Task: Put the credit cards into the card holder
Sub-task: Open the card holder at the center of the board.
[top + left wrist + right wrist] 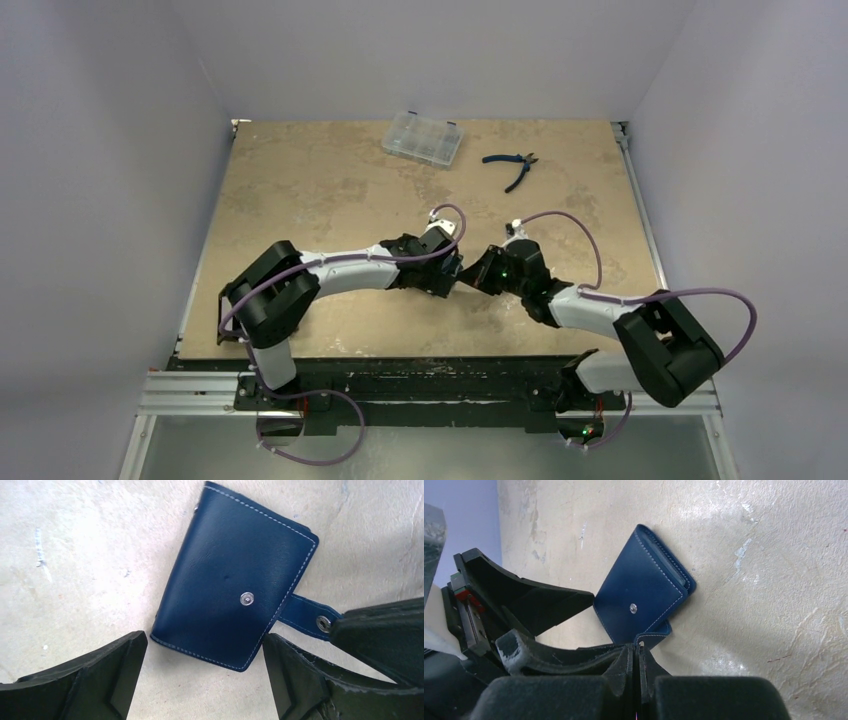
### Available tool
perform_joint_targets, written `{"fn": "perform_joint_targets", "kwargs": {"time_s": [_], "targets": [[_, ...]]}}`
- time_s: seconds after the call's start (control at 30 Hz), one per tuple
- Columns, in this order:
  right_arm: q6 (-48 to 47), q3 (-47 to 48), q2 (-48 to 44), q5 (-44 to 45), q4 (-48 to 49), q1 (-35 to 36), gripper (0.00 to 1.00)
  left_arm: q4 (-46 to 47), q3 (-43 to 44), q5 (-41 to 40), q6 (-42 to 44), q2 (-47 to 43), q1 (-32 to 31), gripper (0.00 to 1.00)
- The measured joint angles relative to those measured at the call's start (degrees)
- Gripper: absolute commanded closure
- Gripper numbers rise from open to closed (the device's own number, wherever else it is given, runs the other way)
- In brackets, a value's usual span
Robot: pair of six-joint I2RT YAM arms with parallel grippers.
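The card holder [235,575] is a navy wallet lying folded shut on the beige table, with its snap tab [305,614] sticking out to the right. My left gripper [204,636] is open, its fingers standing either side of the wallet's near edge and apart from it. My right gripper [639,647] is shut on the end of that tab, right at the card holder [641,595]. In the top view both grippers [455,272] [476,278] meet at the table's middle. The credit cards are hidden.
A clear plastic compartment case [422,137] sits at the back of the table, with blue-handled pliers [512,166] to its right. One finger of the left gripper [549,600] stands close beside the wallet in the right wrist view.
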Motion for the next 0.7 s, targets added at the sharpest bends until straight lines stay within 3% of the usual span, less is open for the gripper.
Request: {"fn": "perform_joint_targets", "kwargs": {"time_s": [0.27,0.5,0.7], "targets": [[-1.5,-0.1,-3.6,0.0,-2.9,-0.2,1.00,-2.5,2.4,-2.2,0.1,-2.0,3.7,0.18],[-7.6,2.0,-2.9,-1.6,-9.3,-0.2,1.00,-2.6,5.4,5.7,0.0,-3.1,15.8,0.16],[-11.7,3.9,-2.5,-3.9,-12.8,-0.2,1.00,-2.6,6.9,12.1,-0.7,0.2,17.7,0.12]]}}
